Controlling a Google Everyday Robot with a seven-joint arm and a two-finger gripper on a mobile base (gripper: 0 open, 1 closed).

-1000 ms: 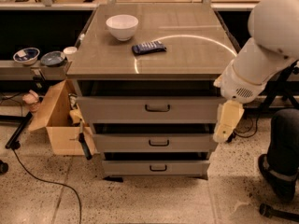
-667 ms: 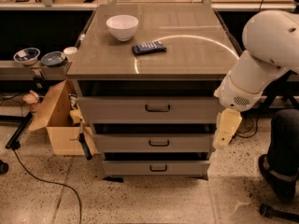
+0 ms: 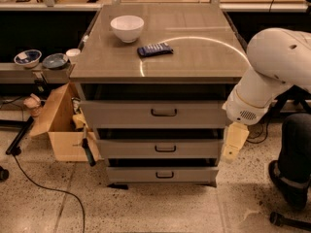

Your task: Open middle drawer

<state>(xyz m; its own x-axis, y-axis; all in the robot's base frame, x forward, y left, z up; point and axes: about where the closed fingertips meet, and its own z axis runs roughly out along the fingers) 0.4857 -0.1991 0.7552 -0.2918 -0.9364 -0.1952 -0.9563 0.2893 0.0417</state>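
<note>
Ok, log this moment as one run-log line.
task: open middle drawer | grey metal middle drawer: dark bar handle untouched | gripper: right of grey cabinet, beside that drawer's right end, away from handle

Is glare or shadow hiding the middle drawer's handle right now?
Camera view: no. Glare is only a bright arc on the cabinet top; the middle drawer front is evenly lit, handle distinct; shadow fills the gap above it; the gripper hangs by its right end.
</note>
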